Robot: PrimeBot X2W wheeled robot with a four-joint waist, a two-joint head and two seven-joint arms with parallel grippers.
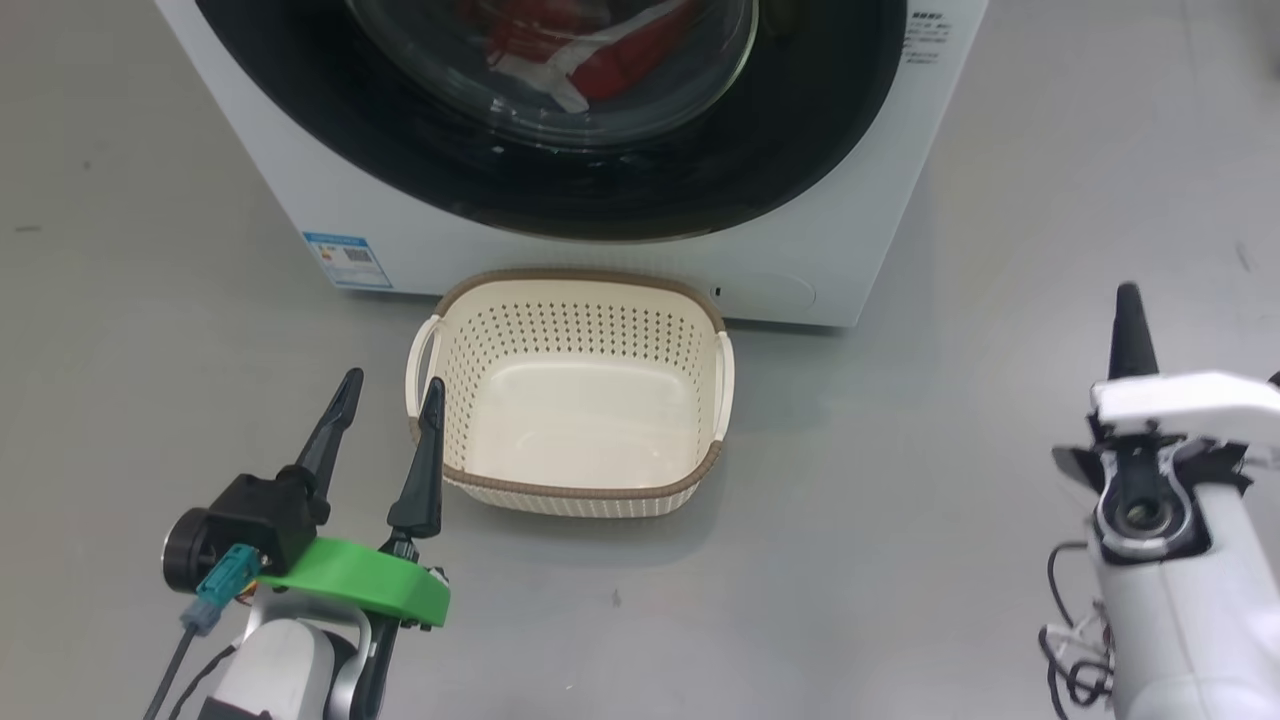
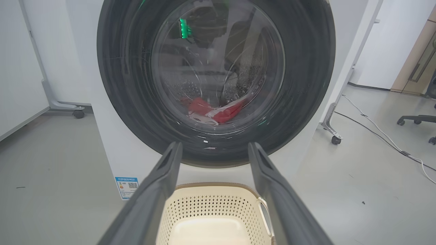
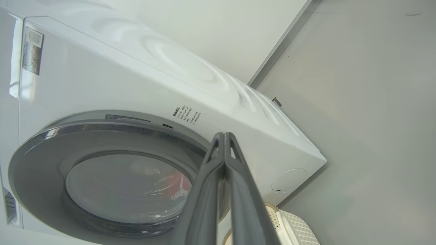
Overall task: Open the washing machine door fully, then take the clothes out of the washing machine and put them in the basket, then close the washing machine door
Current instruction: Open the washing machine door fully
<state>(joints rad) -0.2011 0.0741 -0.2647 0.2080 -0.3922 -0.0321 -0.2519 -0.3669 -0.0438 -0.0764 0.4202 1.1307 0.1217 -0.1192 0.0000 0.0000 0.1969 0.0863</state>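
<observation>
Grey floor (image 1: pixel 900 500), white washing machine (image 1: pixel 420 240), black-rimmed round door (image 1: pixel 800 130) slightly ajar over red clothes (image 1: pixel 620 60), cream perforated basket (image 1: pixel 580 497) before it, your left gripper (image 1: pixel 392 380) wide, right gripper (image 1: pixel 1128 295) pinched together.

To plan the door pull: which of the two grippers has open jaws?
The left gripper, near the basket: its jaws stand apart. The right gripper has them pressed together.

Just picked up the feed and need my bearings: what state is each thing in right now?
washing machine door: slightly ajar.
clothes: inside the washing machine, behind the door.
basket: empty, upright on the floor.
left gripper: jaws open, holding nothing.
right gripper: jaws shut, holding nothing.
</observation>
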